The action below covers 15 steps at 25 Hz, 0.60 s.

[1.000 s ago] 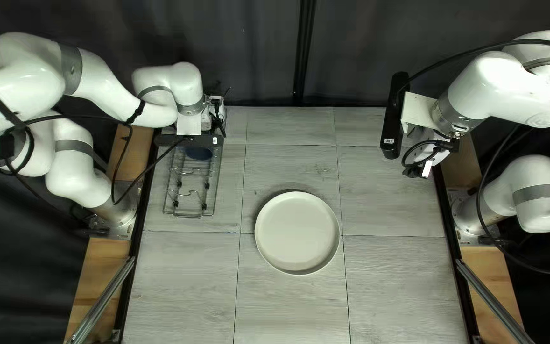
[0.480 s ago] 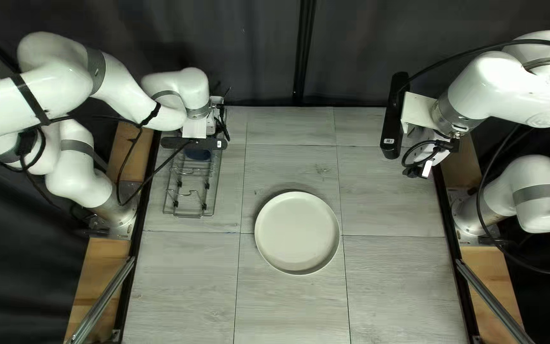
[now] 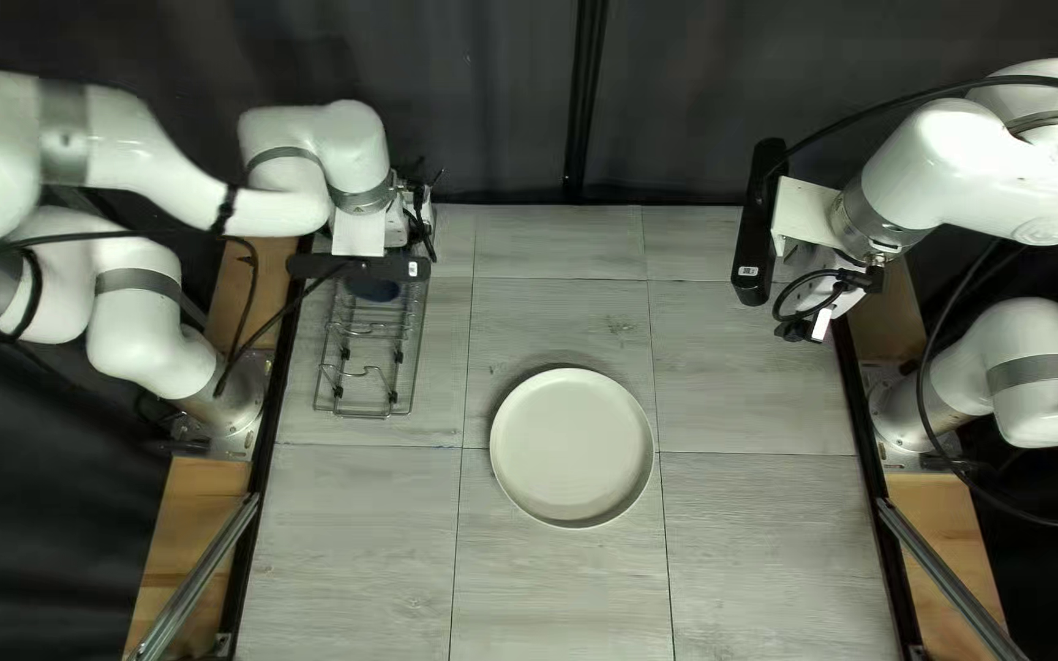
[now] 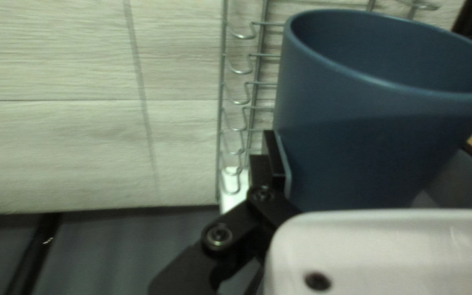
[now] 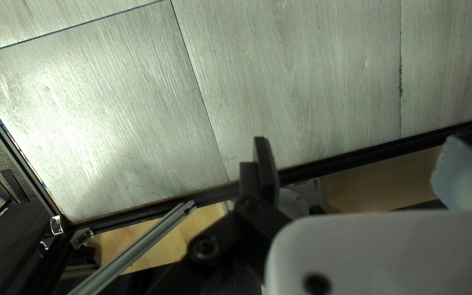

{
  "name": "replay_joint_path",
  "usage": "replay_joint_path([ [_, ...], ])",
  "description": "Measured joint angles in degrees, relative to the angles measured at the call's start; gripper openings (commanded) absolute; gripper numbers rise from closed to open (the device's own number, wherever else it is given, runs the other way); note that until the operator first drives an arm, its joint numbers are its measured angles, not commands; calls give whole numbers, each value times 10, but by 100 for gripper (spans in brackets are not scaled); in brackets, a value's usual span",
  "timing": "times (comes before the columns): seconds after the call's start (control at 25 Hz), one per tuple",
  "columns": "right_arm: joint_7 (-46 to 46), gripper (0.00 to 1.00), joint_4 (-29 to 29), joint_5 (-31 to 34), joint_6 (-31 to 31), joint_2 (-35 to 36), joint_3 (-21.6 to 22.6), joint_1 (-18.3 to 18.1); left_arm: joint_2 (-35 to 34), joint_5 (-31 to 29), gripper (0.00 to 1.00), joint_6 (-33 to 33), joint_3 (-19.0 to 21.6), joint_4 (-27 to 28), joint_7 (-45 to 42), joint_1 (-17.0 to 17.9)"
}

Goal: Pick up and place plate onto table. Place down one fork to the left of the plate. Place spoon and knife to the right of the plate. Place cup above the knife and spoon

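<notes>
At ten o'clock from the plate [image 3: 572,447], on the left arm's side, the blue cup [image 4: 356,147] sits over the far end of the wire rack [image 3: 364,380]. My left gripper [image 4: 372,164] has it pinched, a finger against either flank of the wall – its mouth open and its axis tipped well over toward the table's front. Whether its base touches the wires, I cannot tell.

The plate lies flat near mid-table, at about four o'clock from the cup. The cup's place should be around one or two o'clock of the plate, so the carry, I judge, runs toward three o'clock after a straight lift to spare the rack. I can make out no fork, knife or spoon, so that spot must be judged from the plate alone.

My right gripper [image 5: 356,153], fingers spread with nothing between them, hangs at two o'clock from the plate – near where the cup would go. Pale plank-patterned table [image 3: 750,551]; dark curtain [image 3: 468,98] at twelve.
</notes>
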<state>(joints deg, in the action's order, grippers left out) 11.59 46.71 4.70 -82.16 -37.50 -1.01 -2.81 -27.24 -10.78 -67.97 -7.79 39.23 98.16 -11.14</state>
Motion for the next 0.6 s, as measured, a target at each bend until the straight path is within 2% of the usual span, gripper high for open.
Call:
replay_joint_path([
  [0.16,0,100,0,0,0,0,0,0,30,21,0,-19,23,44,-26,19],
  [0.4,0,100,0,0,0,0,0,0,46,30,0,-24,22,56,-22,22],
  [0.6,0,100,0,0,0,0,0,0,97,97,0,-8,15,100,-34,31],
])
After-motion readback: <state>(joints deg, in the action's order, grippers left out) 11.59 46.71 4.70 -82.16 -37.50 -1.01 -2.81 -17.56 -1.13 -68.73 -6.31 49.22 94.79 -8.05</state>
